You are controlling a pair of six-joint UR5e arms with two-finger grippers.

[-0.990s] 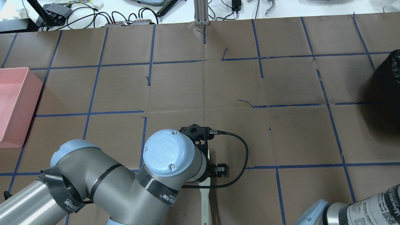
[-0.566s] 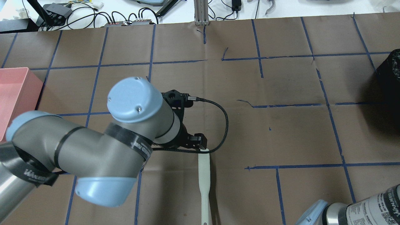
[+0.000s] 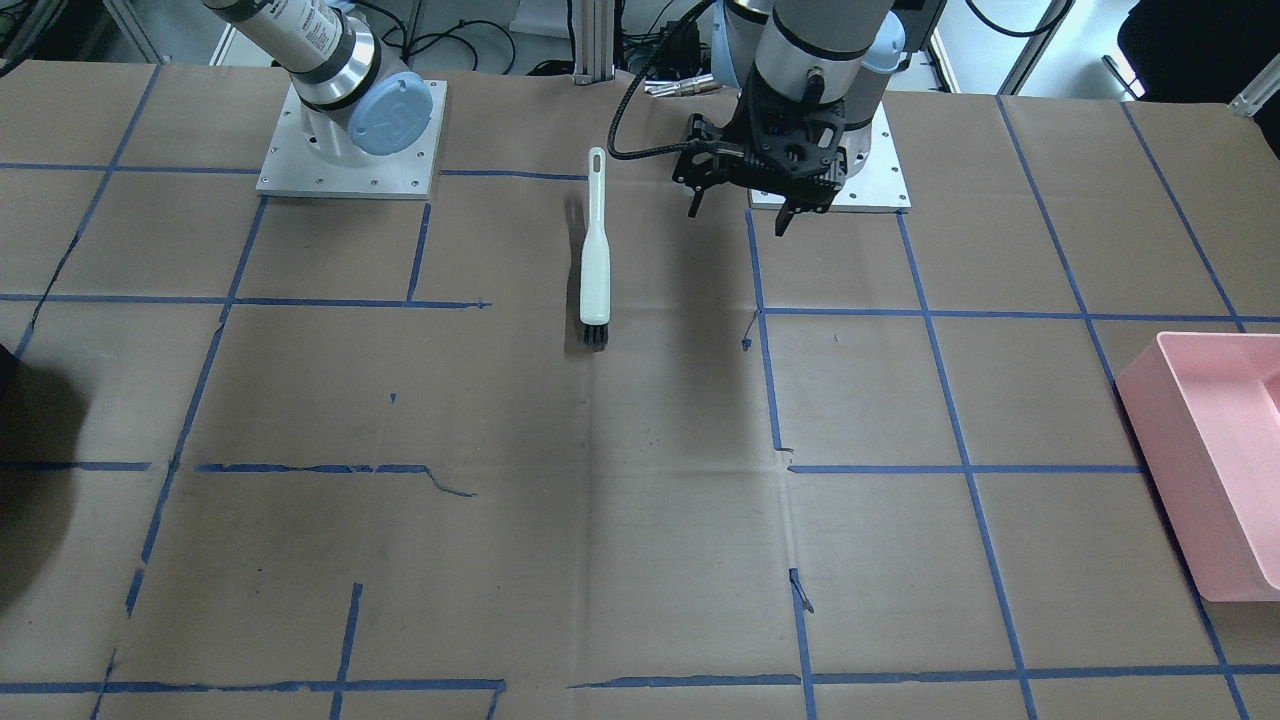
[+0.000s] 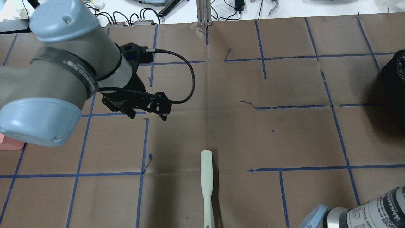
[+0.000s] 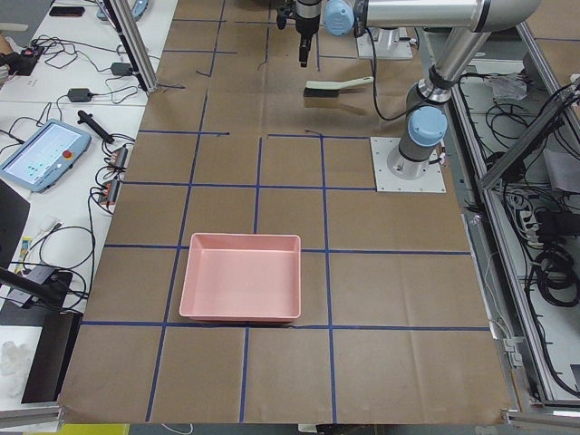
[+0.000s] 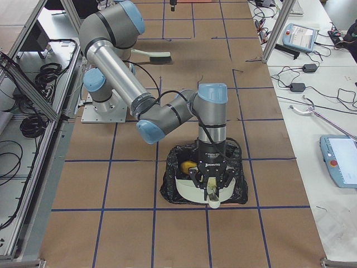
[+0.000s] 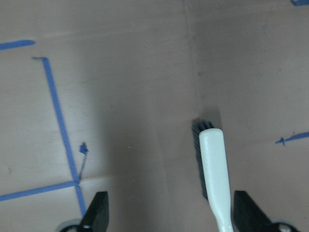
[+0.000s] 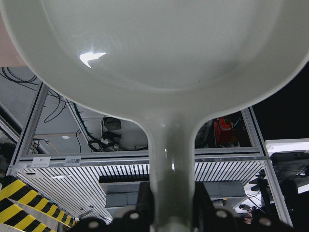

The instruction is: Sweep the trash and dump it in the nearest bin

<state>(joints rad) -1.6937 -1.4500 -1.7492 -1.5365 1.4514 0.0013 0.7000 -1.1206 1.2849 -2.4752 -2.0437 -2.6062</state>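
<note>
My left gripper [image 4: 147,117] hangs open and empty above the table, away from the white-handled brush [image 4: 206,177]. The brush [image 3: 594,265] lies flat, and in the left wrist view its black bristles and handle [image 7: 215,169] show between my open fingers. My right gripper [image 8: 173,208] is shut on the handle of a white dustpan [image 8: 159,58]. That dustpan [image 6: 192,190] is held tipped over the black bag-lined bin [image 6: 170,184]. A yellow lump of trash [image 6: 187,166] lies inside this bin beside the pan.
A pink bin [image 3: 1215,450] stands at the table's end on my left side, seen whole in the exterior left view [image 5: 240,290]. The black bin's edge [image 4: 395,72] shows at the overhead view's right. Blue tape lines grid the brown paper.
My left arm has risen and swung away to the far left of the brush. The brush has stayed where it lay.
</note>
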